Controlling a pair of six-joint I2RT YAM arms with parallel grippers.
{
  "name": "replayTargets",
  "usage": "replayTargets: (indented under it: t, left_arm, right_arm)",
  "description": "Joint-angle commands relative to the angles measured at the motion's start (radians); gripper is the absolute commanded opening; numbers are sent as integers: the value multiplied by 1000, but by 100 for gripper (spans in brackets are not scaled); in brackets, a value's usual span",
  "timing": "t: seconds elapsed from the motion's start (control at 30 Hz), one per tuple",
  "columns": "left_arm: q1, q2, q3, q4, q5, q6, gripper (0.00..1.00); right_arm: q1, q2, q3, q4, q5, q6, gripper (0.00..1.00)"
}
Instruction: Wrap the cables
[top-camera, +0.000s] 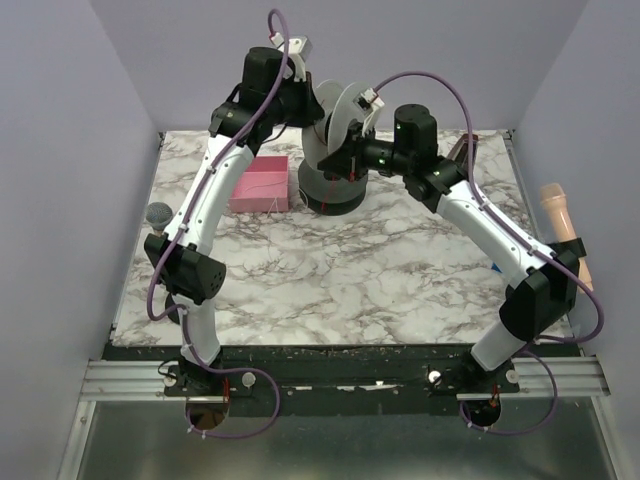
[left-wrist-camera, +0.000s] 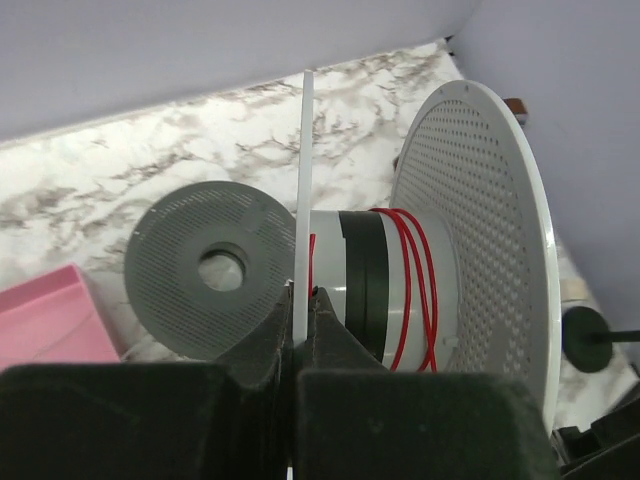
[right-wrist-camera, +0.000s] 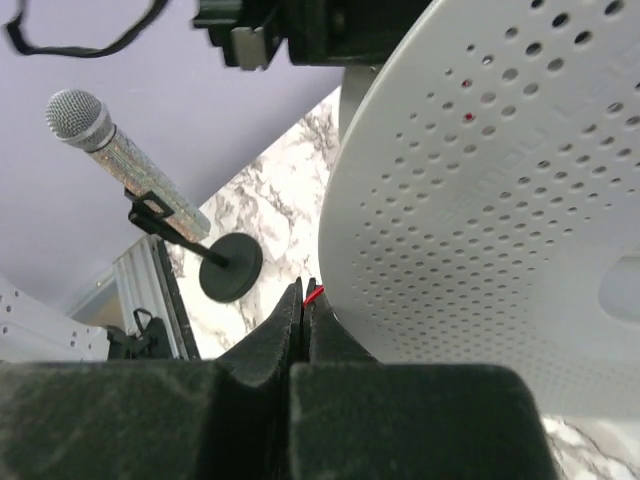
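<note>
A white spool (top-camera: 338, 118) with perforated flanges is held in the air above a dark grey spool (top-camera: 330, 192) at the back middle of the table. The thin red cable (left-wrist-camera: 408, 290) lies in a few turns round the spool's grey core. My left gripper (left-wrist-camera: 303, 292) is shut on the spool's thin white flange (left-wrist-camera: 303, 170), seen edge-on; it reaches in from the left (top-camera: 308, 100). My right gripper (right-wrist-camera: 304, 290) is shut on a short end of the red cable (right-wrist-camera: 314, 294), right beside the big flange (right-wrist-camera: 480, 200); it sits at the spool's right side (top-camera: 352, 152).
A pink box (top-camera: 260, 185) lies left of the dark grey spool. A grey perforated disc (left-wrist-camera: 215, 270) sits beyond the thin flange. A silver microphone (right-wrist-camera: 110, 150) stands on a black stand at the left edge (top-camera: 160, 215). A peach microphone (top-camera: 560, 210) stands at the right edge.
</note>
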Motion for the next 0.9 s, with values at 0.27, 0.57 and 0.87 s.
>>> replayTargets:
  t: [0.27,0.57,0.87]
  left_arm:
    - [108,7,41,177,226,-309,0]
    - [90,19,122,107,108,-213,0]
    - [77,16,114,84,83,-173,0]
  right_arm:
    - [102,-13,-82,77,108,-1,1]
    - [199,-3,-108,22,567,-150,9]
    - [268,11,-111,70,800,-210,16]
